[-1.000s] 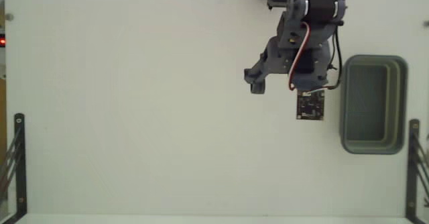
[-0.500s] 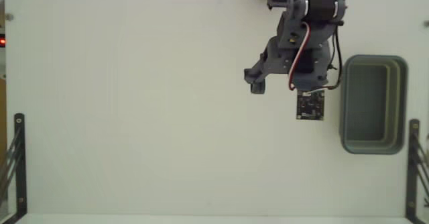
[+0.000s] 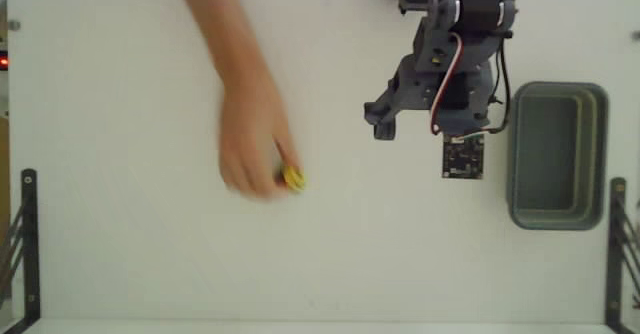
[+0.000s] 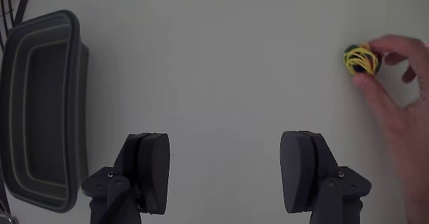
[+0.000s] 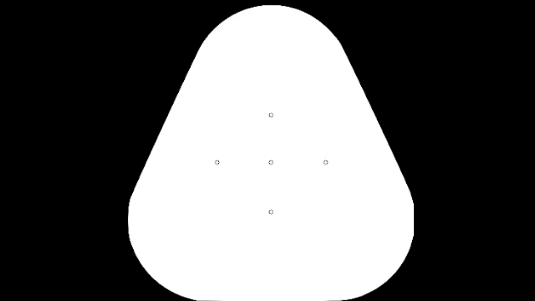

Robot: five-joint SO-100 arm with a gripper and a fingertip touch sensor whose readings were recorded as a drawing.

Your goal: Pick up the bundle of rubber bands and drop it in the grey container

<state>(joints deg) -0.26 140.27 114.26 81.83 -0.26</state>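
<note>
Fixed view shows one white tabletop (image 3: 140, 264) with one grey robot arm (image 3: 445, 69) reaching down from the top edge, one small black square circuit board (image 3: 463, 157) at the arm's lower end, one rounded-rectangular grey-green plastic tub (image 3: 557, 156) with a thick rim near the right edge, and one bare human hand (image 3: 252, 134) coming in from the top. That hand rests its fingertips on one tiny knotty clump of rubber bands (image 3: 292, 178), mostly yellow, lying on the table left of the arm and well apart from the tub. Two black metal brackets stand at the lower corners, one at the left (image 3: 27, 239) and one at the right (image 3: 618, 244). Between the clump and the arm the table is bare, as is the wide stretch along the bottom edge. Wrist view shows the gripper (image 4: 228, 174) with its two dark fingers spread wide and nothing between them, the tub (image 4: 41, 110) at the left edge, and the clump (image 4: 360, 59) far off at the upper right, touched by the hand (image 4: 395, 96).
</note>
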